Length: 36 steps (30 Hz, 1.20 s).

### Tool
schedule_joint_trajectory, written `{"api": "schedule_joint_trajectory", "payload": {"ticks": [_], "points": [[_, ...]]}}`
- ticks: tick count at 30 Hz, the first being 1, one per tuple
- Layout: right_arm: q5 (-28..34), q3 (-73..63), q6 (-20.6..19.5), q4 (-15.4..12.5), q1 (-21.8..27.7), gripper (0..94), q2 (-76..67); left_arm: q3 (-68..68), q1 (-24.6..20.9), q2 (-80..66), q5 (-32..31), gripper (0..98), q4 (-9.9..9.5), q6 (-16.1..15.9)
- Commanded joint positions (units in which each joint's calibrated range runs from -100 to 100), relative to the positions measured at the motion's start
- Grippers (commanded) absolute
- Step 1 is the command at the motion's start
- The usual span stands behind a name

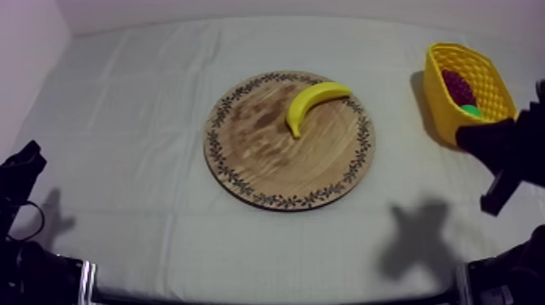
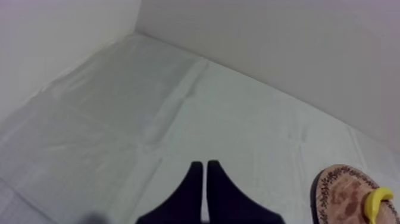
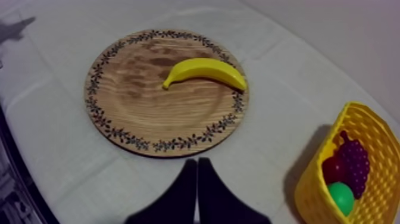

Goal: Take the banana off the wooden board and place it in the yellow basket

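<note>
One corner of the yellow basket point(image 1: 443, 96) hides behind the right arm point(image 1: 501, 143).

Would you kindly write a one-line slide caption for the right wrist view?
Right gripper, shut, near the wooden board carrying the banana; the yellow basket nearby holds grapes.

A counter point(image 1: 268, 243) under a grey-white cloth point(image 1: 146, 97) takes up the scene. The cloth carries faint fold creases crossing in a grid. A plain pale back wall point(image 1: 243, 8) and a side wall point(image 1: 24, 49) meet at a corner point(image 2: 138, 30). Overhead light casts soft shadows point(image 1: 418, 243) on the cloth near the front edge.
</note>
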Motion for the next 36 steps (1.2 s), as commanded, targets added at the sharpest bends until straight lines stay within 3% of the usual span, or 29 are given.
{"api": "schedule_joint_trajectory", "payload": {"ticks": [1, 12, 29, 33, 36], "points": [[4.07, -10.74, -0.47, 0.44, 0.02, 0.3, 9.69, -0.01, 0.01, 0.00, -0.05, 0.1, -0.01, -0.01], [24.58, -42.59, 0.27, 0.16, -3.45, 0.6, 34.38, -0.01, 0.01, 0.00, -0.05, 0.1, -0.01, -0.01], [38.59, -68.99, 2.30, -2.97, -4.17, 0.6, 67.94, -0.01, 0.01, 0.00, -0.05, 0.1, -0.01, -0.01], [40.49, -71.80, 6.88, -2.64, -3.84, 0.6, 71.14, -0.01, 0.01, 0.00, -0.05, 0.1, -0.01, -0.01], [40.22, -72.65, 12.96, -1.91, -3.70, 0.6, 72.38, -0.01, 0.01, 0.00, -0.05, 0.1, -0.01, -0.01]]}}
